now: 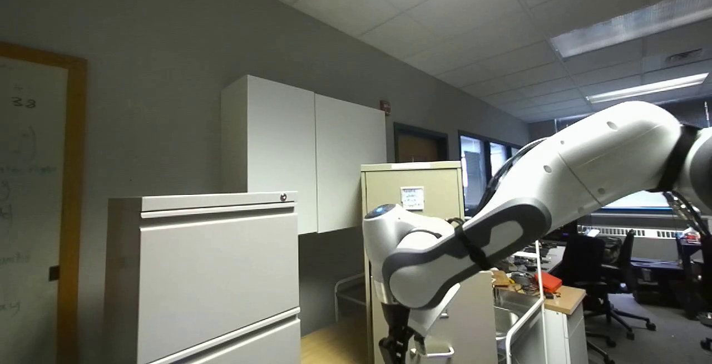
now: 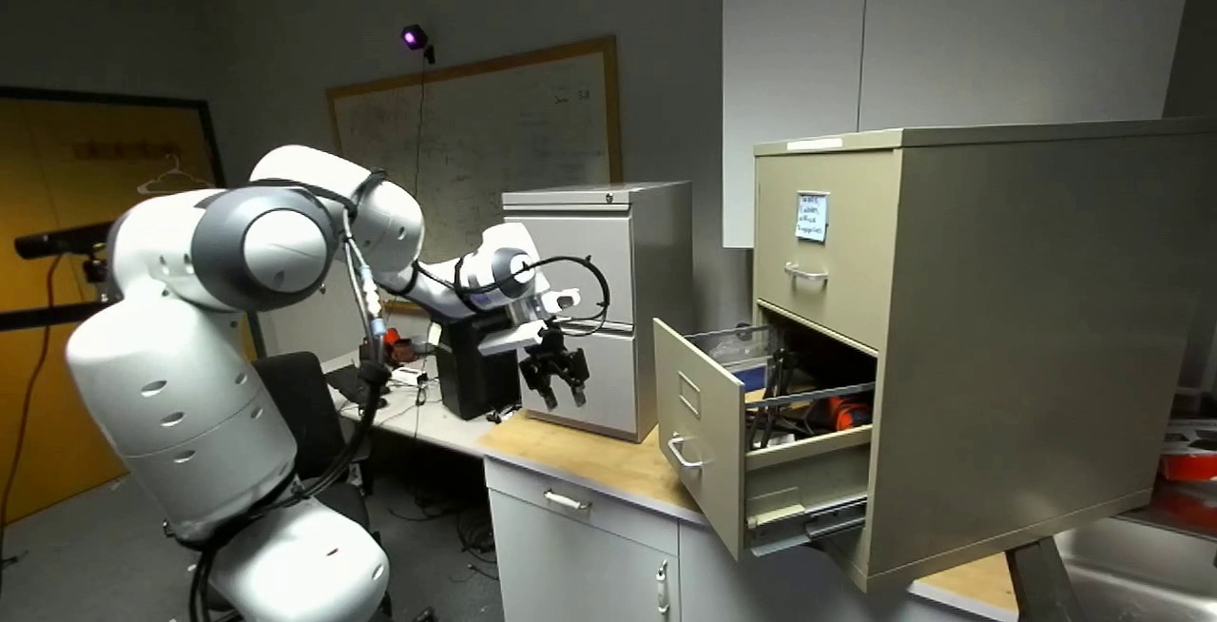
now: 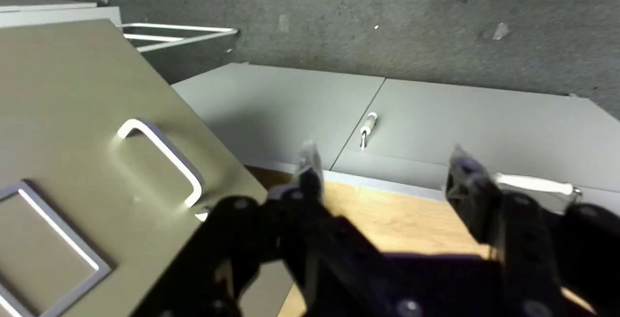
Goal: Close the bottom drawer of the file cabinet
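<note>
Claw [image 3: 385,164] spread wide, grasping nothing.
In the wrist view, the open bottom drawer [image 3: 111,176] lies left of it, likely needing a push.

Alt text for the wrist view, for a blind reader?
Open, empty black pincer, with a beige metal drawer front and its curved pale metal handle at picture left. Beyond lie a light wooden countertop, pale grey cupboard fronts and a grey floor.

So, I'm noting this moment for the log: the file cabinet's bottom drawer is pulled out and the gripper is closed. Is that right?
Not quite: the gripper is open, its fingers spread apart, as the wrist view shows. The bottom drawer of the file cabinet is indeed pulled out.
</note>
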Motion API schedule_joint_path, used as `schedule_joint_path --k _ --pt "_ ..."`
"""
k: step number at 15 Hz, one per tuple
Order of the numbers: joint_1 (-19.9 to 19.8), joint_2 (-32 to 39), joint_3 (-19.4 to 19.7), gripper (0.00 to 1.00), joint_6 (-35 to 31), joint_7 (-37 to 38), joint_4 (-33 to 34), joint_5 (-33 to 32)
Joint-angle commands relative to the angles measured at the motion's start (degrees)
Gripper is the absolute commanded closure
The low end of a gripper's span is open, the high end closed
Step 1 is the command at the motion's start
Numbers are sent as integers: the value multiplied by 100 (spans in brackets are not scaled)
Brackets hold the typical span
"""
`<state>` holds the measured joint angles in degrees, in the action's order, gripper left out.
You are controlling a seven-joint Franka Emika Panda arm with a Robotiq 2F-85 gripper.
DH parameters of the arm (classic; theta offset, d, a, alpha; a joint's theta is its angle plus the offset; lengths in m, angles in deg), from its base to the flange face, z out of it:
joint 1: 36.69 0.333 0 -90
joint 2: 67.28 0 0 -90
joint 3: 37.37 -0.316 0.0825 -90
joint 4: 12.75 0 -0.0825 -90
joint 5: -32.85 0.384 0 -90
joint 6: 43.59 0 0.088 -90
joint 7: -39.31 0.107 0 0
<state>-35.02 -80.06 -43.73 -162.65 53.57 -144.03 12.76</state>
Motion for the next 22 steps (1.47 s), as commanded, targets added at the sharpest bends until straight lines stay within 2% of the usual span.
schedule_joint_path --k 1,3,4,6,7,12,19,22 --pt "-138 867 -238 58 -674 977 131 -1587" --pt "-288 1269 -364 74 -776 1424 266 -2607" --pt "-82 1458 -117 81 -764 1596 356 -3115" --pt "-80 1841 96 97 -757 1821 601 -4139" --pt "-108 2022 230 100 -788 1851 757 -4633" --pt "-46 2839 587 100 -715 2286 1576 -6704" --pt "-102 3425 560 100 -749 3075 2109 -9138" --pt "-87 3505 517 100 -409 3512 2128 -10049"
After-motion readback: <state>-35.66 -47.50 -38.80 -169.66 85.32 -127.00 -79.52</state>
